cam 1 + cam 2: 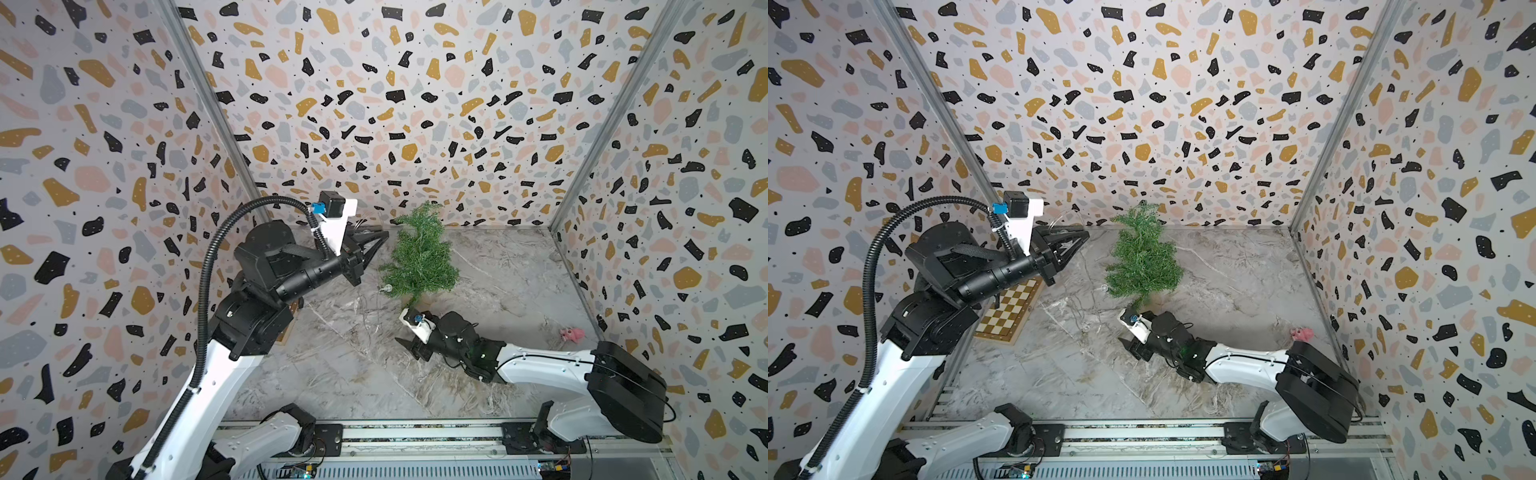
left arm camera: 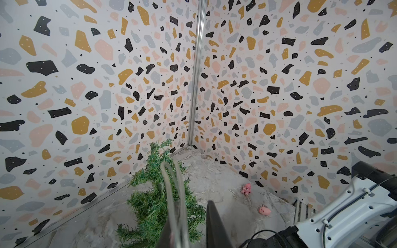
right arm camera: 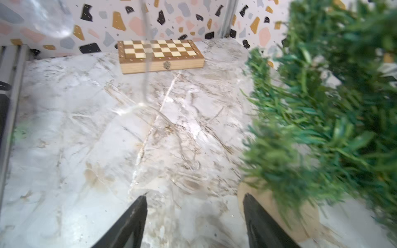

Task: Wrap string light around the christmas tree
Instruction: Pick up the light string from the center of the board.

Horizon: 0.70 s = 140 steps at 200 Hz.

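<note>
The christmas tree (image 1: 419, 257) (image 1: 1142, 257) stands toward the back of the marble table, a small green fir. Its tan base (image 3: 300, 214) shows best in the right wrist view. My left gripper (image 1: 374, 239) (image 2: 191, 203) hangs raised to the left of the tree top, shut on the string light (image 2: 171, 189), whose pale wire loops up from the jaws. A clear bulb (image 1: 387, 288) dangles by the tree's lower left branches, and more wire (image 3: 189, 154) lies on the table. My right gripper (image 1: 409, 349) (image 3: 195, 194) sits low beside the base, open and empty.
A wooden chessboard box (image 1: 1011, 309) (image 3: 161, 55) lies by the left wall, under my left arm. Two pink pig toys (image 2: 246, 189) (image 2: 264, 211) lie near the right wall. Patterned walls close in three sides, and a metal rail (image 1: 415, 436) runs along the front.
</note>
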Motion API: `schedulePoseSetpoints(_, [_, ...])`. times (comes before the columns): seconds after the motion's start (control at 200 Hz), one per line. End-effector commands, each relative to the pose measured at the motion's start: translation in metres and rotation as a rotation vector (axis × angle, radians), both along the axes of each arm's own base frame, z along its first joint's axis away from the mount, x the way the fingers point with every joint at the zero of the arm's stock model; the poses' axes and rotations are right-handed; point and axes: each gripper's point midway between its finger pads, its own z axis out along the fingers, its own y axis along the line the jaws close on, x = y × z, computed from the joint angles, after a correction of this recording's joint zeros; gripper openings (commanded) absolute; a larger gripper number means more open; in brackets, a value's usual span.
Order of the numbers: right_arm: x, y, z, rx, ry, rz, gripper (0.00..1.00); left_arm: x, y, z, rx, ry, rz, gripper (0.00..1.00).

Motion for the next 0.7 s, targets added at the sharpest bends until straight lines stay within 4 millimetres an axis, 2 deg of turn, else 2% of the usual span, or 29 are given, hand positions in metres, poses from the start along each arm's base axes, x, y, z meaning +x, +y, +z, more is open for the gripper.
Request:
schedulePoseSetpoints(0.0, [0.002, 0.020, 0.037, 0.129, -0.067, 0.006, 0.72, -0.013, 0.005, 0.023, -0.035, -0.054, -0.019, 0.00])
schedulePoseSetpoints(0.115, [0.014, 0.031, 0.037, 0.133, -0.080, -0.023, 0.72, -0.018, 0.008, 0.028, -0.038, -0.061, -0.020, 0.00])
schedulePoseSetpoints(0.245, [0.022, 0.048, 0.040, 0.152, -0.092, -0.023, 0.66, -0.024, 0.010, 0.033, -0.040, -0.071, -0.024, 0.00])
schedulePoseSetpoints(0.486, [0.014, 0.085, 0.045, 0.167, -0.100, 0.039, 0.60, -0.029, 0.014, 0.036, -0.028, -0.092, -0.017, 0.00])
schedulePoseSetpoints(0.561, [0.015, 0.087, 0.042, 0.164, -0.087, 0.035, 0.49, -0.029, 0.016, 0.039, -0.025, -0.103, -0.005, 0.00])
schedulePoseSetpoints(0.641, [0.016, 0.086, 0.046, 0.164, -0.094, 0.031, 0.22, -0.027, 0.021, 0.040, -0.014, -0.113, 0.031, 0.00])
schedulePoseSetpoints(0.696, [0.019, 0.082, 0.054, 0.157, -0.114, 0.011, 0.08, -0.024, 0.029, 0.042, -0.004, -0.127, 0.081, 0.00])
